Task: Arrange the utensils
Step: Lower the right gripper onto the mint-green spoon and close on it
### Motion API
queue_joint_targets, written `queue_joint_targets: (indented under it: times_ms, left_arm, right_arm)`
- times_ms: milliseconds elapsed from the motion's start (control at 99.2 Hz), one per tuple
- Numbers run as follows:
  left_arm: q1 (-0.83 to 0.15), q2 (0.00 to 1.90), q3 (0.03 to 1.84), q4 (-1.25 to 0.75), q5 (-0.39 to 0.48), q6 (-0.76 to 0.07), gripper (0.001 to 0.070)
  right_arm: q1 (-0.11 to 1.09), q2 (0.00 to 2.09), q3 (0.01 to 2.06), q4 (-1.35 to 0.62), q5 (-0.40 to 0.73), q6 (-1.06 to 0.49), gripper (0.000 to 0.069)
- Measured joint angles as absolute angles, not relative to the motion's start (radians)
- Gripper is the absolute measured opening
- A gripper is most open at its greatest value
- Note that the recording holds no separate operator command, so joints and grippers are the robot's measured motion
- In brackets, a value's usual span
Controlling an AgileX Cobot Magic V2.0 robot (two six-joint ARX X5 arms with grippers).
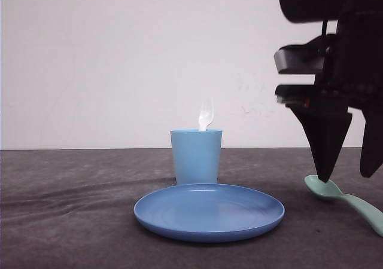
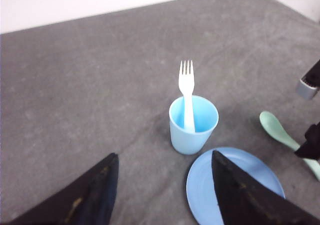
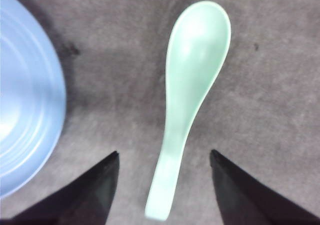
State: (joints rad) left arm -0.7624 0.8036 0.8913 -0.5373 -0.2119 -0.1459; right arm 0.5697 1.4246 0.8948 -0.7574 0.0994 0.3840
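Note:
The white fork (image 1: 206,115) stands tines up inside the light blue cup (image 1: 196,156), as the left wrist view also shows: fork (image 2: 186,85), cup (image 2: 192,127). The mint-green spoon (image 1: 344,200) lies flat on the table at the right, bowl up. My right gripper (image 1: 347,176) hangs low over it, open. In the right wrist view the spoon (image 3: 192,85) has its handle between the fingers of the right gripper (image 3: 164,153), with a gap on each side. My left gripper (image 2: 164,154) is open and empty, high above the table near the cup.
A round blue plate (image 1: 209,212) lies in front of the cup, left of the spoon; its rim (image 3: 30,110) is close to the right gripper's fingers. The table is a dark grey cloth (image 1: 72,209) with a white wall behind it.

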Motion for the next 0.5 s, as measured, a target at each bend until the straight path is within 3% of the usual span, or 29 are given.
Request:
queue_joint_targets:
  times_ms: [504]
  left_arm:
    - [-0.763,0.804,0.891,-0.559,-0.212,-0.146,0.0355]
  right_arm:
    - [0.569,1.463,0.894,-0.744,0.143,0.402,0.0339]
